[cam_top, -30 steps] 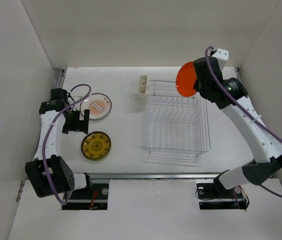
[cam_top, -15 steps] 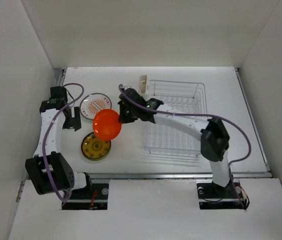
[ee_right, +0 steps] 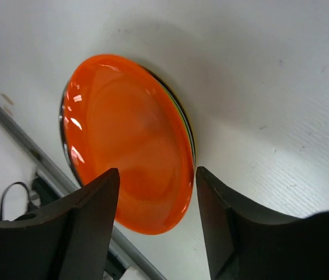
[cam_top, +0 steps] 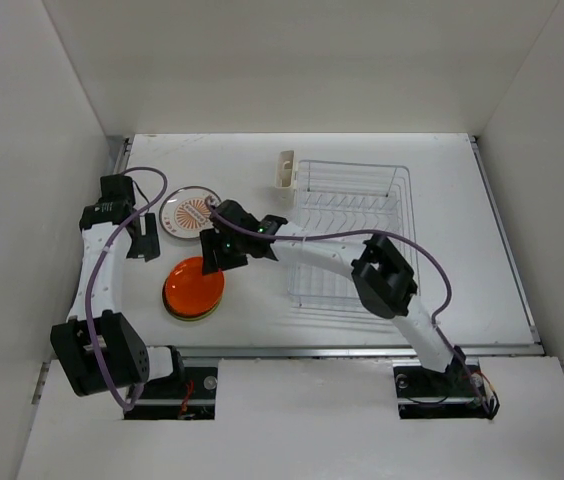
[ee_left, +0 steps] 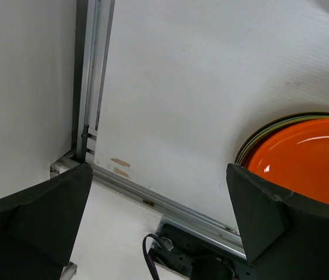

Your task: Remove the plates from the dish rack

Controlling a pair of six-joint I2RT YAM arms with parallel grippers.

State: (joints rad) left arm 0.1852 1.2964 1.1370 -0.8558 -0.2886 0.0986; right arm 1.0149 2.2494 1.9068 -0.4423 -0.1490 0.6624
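The orange plate point(cam_top: 194, 287) lies flat on a stack whose yellow and green rims peek out under it point(ee_right: 186, 125), left of the dish rack point(cam_top: 352, 235). My right gripper point(cam_top: 217, 250) hovers just above the plate's far edge, open, its fingers point(ee_right: 83, 233) straddling the plate point(ee_right: 126, 143) without touching it. A white plate with an orange centre point(cam_top: 190, 212) lies behind the stack. My left gripper point(cam_top: 142, 238) stands open and holds nothing, left of both plates; the orange plate point(ee_left: 310, 157) shows beside its right finger. No plates show in the rack's slots.
A cream cup point(cam_top: 285, 170) hangs on the rack's far left corner. White walls close in the table on three sides. A metal rail point(ee_left: 88, 76) runs along the table's left edge, and another rail runs along its front edge point(cam_top: 362, 351).
My right arm swung from the back right, across the rack, down to the front left with the orange plate, laid it on the yellow plate and opened. The left arm barely moved.
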